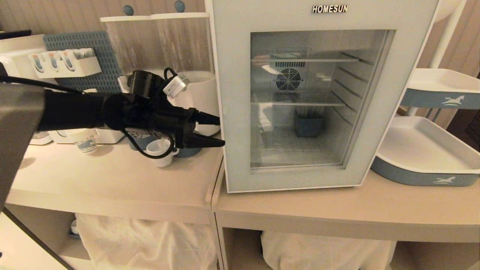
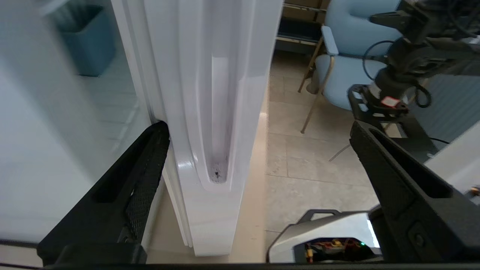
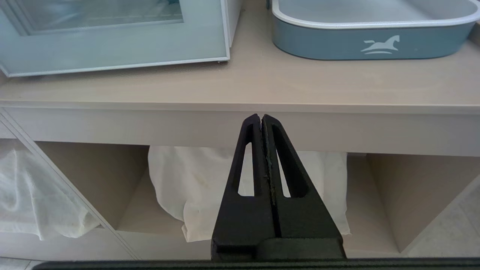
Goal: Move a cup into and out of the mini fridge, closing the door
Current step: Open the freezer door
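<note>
Door-opening step: left claw [image 1: 219,131], spread wide and empty, sits at the left edge of the door [image 1: 240,112] of the mini fridge [image 1: 330,9], one finger [image 2: 142,168] touching the door's edge; the door is already ajar. The cup [image 1: 160,152] stands on the bench [image 1: 112,180] just under the left arm, outside the fridge. Next move likely needs an outward pull with the finger behind the door's edge to swing it wider; right claw [image 3: 261,123], pressed shut, hangs parked below the bench front.
</note>
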Robot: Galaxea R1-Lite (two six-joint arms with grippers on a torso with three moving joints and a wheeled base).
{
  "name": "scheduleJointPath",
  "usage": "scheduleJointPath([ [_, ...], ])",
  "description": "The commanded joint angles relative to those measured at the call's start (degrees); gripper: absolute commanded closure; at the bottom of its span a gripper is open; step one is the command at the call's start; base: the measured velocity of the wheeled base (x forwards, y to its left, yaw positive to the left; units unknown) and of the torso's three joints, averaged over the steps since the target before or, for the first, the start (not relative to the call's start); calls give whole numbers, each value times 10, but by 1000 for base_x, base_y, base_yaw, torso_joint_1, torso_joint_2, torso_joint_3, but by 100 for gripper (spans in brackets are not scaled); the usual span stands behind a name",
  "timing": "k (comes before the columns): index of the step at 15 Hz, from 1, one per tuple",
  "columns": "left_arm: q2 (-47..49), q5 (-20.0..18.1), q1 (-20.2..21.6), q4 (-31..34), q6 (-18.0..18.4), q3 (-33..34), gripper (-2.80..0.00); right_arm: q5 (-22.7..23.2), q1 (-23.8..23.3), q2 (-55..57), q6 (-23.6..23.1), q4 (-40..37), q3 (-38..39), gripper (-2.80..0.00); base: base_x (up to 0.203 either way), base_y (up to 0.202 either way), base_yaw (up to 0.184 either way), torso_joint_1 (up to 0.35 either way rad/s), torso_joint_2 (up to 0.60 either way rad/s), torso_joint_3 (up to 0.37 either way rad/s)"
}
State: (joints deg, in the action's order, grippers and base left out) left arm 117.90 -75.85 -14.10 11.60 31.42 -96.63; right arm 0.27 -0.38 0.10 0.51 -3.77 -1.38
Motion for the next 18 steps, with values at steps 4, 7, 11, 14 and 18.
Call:
scheduleJointPath([
  [4, -73, 1, -17, -3, 3, 68, -280, 0, 0, 0, 1, 0, 0, 0, 0, 0, 0, 0, 0, 0],
  [7, -128, 4, -41, -3, 2, 120, -280, 1, 0, 0, 1, 0, 0, 0, 0, 0, 0, 0, 0, 0],
  [11, -191, 22, -94, -4, -2, 180, -280, 0, 0, 1, 1, 0, 1, 0, 0, 0, 0, 0, 0, 0],
  [14, -227, 57, -166, -4, -11, 206, -280, 0, 0, 1, 1, 0, 1, 0, 0, 0, 0, 0, 0, 0],
  [18, -245, 100, -235, -3, -23, 213, -280, 0, 0, 0, 1, -1, 1, 0, 0, 0, 0, 0, 0, 0],
])
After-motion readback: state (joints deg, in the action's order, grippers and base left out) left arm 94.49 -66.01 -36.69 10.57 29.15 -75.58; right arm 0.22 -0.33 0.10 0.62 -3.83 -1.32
